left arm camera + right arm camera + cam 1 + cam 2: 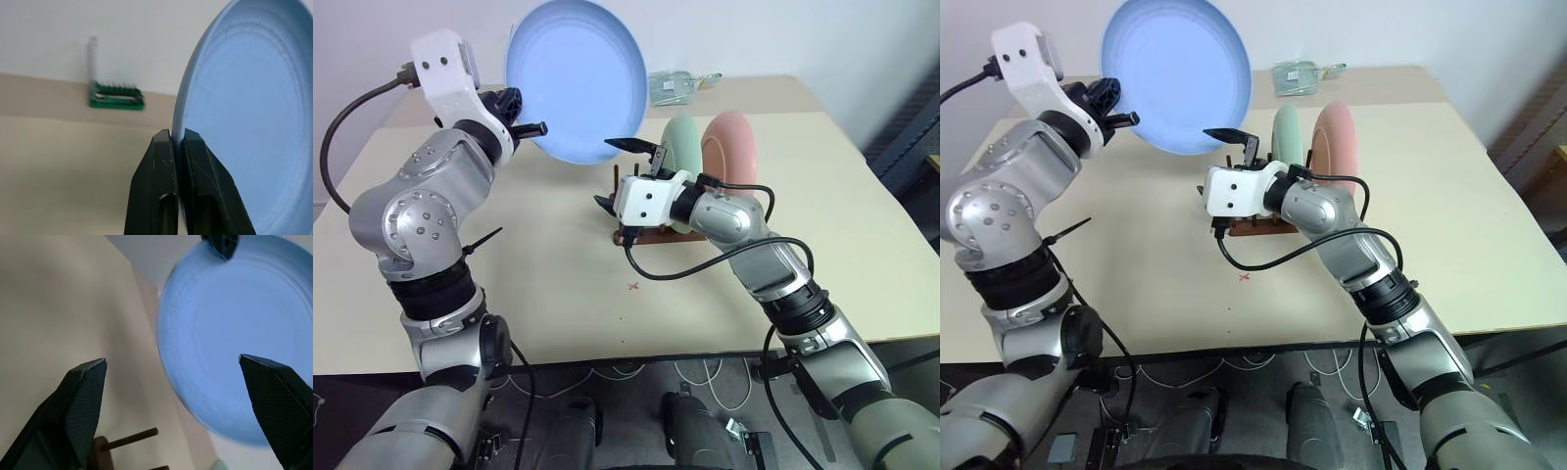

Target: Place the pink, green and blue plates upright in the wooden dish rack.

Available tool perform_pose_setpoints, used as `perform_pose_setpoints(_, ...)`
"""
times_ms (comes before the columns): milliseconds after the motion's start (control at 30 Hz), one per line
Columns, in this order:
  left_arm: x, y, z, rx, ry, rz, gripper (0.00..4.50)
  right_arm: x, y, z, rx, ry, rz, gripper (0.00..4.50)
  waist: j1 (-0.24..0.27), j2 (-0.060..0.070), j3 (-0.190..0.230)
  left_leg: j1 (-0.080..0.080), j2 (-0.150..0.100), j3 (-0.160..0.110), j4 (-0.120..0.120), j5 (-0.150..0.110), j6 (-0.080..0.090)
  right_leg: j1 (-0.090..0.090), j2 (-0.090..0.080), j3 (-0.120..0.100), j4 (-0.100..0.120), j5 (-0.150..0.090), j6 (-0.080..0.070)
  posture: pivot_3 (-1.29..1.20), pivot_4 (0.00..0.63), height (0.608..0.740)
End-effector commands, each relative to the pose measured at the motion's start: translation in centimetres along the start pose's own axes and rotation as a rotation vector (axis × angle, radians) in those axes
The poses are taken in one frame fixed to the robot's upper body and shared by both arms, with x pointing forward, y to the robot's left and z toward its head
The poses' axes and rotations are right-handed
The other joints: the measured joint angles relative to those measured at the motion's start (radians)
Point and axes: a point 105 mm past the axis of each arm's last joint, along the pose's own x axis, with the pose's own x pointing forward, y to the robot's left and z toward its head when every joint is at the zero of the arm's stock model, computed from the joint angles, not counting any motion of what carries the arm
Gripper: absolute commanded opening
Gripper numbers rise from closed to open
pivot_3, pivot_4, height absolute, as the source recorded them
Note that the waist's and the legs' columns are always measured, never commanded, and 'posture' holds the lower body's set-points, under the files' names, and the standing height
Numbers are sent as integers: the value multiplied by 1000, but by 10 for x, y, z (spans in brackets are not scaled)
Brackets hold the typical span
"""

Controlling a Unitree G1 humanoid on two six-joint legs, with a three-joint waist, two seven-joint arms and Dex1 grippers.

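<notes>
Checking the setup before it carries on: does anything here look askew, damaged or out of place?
Nothing stands out. The green plate and pink plate stand upright in the wooden dish rack. The left pincer holds the blue plate by its rim, raised above the table; the right pincer waits open nearby.

Smooth matt blue plate (576, 78), dark wooden rack (128, 440), matt beige table (558, 294).

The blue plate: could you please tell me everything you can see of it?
The blue plate is round, light blue, smooth and matte, with faint concentric rings inside. It is held on edge above the table, its rim pinched by the shut left gripper. The open right gripper faces it, not touching. It is not yet in the wooden dish rack.
</notes>
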Motion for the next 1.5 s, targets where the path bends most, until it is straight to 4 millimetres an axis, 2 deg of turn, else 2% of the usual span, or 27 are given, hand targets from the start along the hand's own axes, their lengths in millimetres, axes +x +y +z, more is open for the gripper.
perform_pose_setpoints(33, -9, -7, 12, 25, -11, -21, 27, 1, -13, 8, -80, -23, -53, 4421, 0, 0, 0, 0, 0, 0, 0, 0, 0, 0, 0, 0, 0, 0, 0, 0, 150, 740)
perform_pose_setpoints(367, -16, -22, 15, -9, 10, -87, 27, 4, -15, -9, -161, 50, -62, 4421, 2, 0, 0, 0, 0, 0, 0, 1, -2, 0, 0, 0, 0, 0, 0, 0, 150, 740)
perform_pose_setpoints(467, -18, -22, 19, -9, 0, -86, 0, 5, -14, -11, -162, 56, -55, 3518, 1, 0, 0, 0, 0, 0, 0, 1, -2, 0, 0, 0, 0, 0, 0, 0, 150, 740)
perform_pose_setpoints(633, -18, -21, 22, -14, -14, -77, 0, 6, -14, -10, -167, 51, -58, 951, 2, 0, 0, 0, 0, 0, 0, 1, -2, 0, 0, 0, 0, 0, 0, 0, 150, 740)
perform_pose_setpoints(700, -19, -25, 32, -52, -82, -109, 0, 6, -14, -9, -172, 47, -60, 38, 3, 0, 0, 0, 0, 0, 0, 1, -2, 0, 0, 0, 0, 0, 0, 0, 150, 740)
perform_pose_setpoints(767, -22, -27, 42, -107, -160, -141, 0, 6, -16, -7, -179, 39, -73, 38, 3, 0, 0, 0, 0, 0, 0, 1, -2, 0, 0, 0, 0, 0, 0, 0, 150, 740)
perform_pose_setpoints(800, -23, -27, 44, -124, -185, -148, 686, 6, -16, -5, -180, 33, -76, 0, 4, 0, 0, 0, 0, 0, 0, 1, -2, 0, 0, 0, -1, 0, 0, 0, 150, 740)
perform_pose_setpoints(833, -23, -26, 44, -136, -198, -149, 981, 7, -17, -4, -178, 27, -78, 0, 4, 0, 0, 0, 0, 0, 0, 1, -2, 0, 0, 0, -1, 0, 0, 0, 150, 740)
perform_pose_setpoints(900, -23, -18, 45, -156, -228, -110, 1957, 7, -17, -2, -174, 17, -83, 0, 2, 0, 0, 0, 0, 1, 0, 1, -2, 0, 0, 0, -1, 0, 0, 0, 150, 740)
perform_pose_setpoints(1067, -22, 21, 56, -221, -333, 51, 4446, 6, -18, 3, -155, -5, -94, 0, 2, 0, 0, 0, 0, 1, 0, 1, -2, 0, 0, 1, 0, 0, 0, 0, 150, 740)
perform_pose_setpoints(1167, -23, 36, 56, -217, -349, 102, 4446, 7, -17, 6, -144, -21, -97, 0, 3, 0, 0, 0, 0, 1, 0, 1, -2, 0, 0, 1, 0, 0, 0, 0, 150, 740)
perform_pose_setpoints(1233, -27, 59, 54, -184, -364, 170, 4446, 7, -18, 15, -68, -67, -117, 0, 1, 0, 0, 0, 0, 1, 0, 1, -2, 0, 0, 1, -1, 0, 0, 0, 150, 740)
perform_pose_setpoints(1333, -33, 102, 30, -22, -276, 309, 4446, 6, -17, 32, 100, -158, -114, 0, -12, 0, 0, 1, 0, 1, -1, 1, -2, 0, 1, 1, 0, 0, 0, 0, 150, 740)
perform_pose_setpoints(1433, -37, 120, 8, 116, -197, 343, 4446, 4, -19, 43, 247, -214, -108, 0, -18, 0, 0, 1, 0, 0, -1, 1, -2, 0, 1, 1, 1, 0, 0, 0, 150, 740)
perform_pose_setpoints(1500, -40, 124, -11, 209, -135, 319, 4446, 2, -25, 50, 387, -258, -114, 0, -15, 0, 0, 1, 0, 0, 0, 0, -1, 0, 1, 1, 1, 0, 0, 0, 150, 740)
